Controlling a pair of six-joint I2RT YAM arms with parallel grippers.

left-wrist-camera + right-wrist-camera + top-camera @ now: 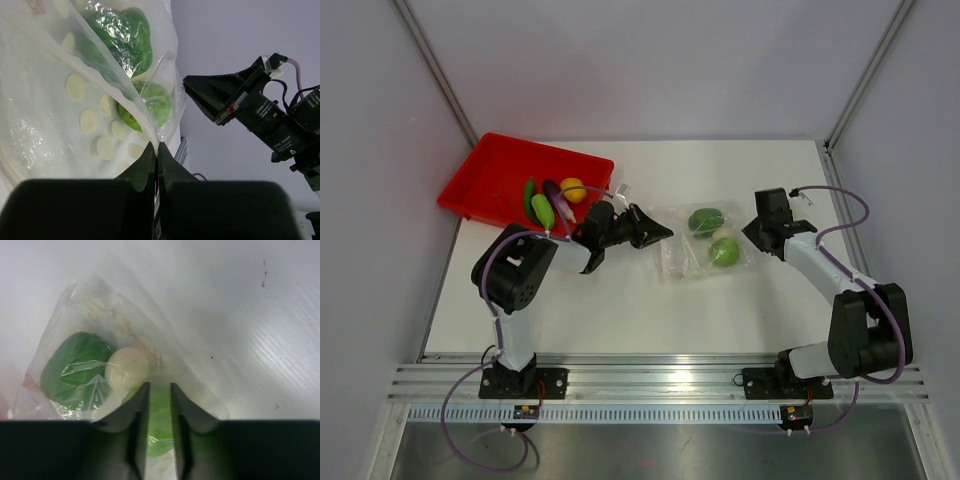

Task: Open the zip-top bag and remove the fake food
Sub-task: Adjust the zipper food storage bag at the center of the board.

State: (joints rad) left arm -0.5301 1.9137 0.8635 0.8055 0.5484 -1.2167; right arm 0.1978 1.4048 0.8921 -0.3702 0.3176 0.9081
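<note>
The zip-top bag (678, 262) is at mid-table with its left edge held up, clear and crinkled. Inside it sit pieces of the fake food: a dark green one (706, 220), a small white one (720, 234) and a light green one (724, 252). My left gripper (655, 232) is shut on the bag's left edge, and the film (130, 92) rises from the pinched tips (157, 145). My right gripper (760, 235) is at the bag's right side, its jaws slightly open (159, 387) over the light green piece (159, 415). The white piece (127, 369) and the dark green piece (75, 370) lie just beyond.
A red tray (485, 170) stands at the back left and holds a green piece (541, 210), a purple piece (558, 200) and a yellow one (573, 189). White walls close in the table on three sides. The right arm (260, 110) shows in the left wrist view.
</note>
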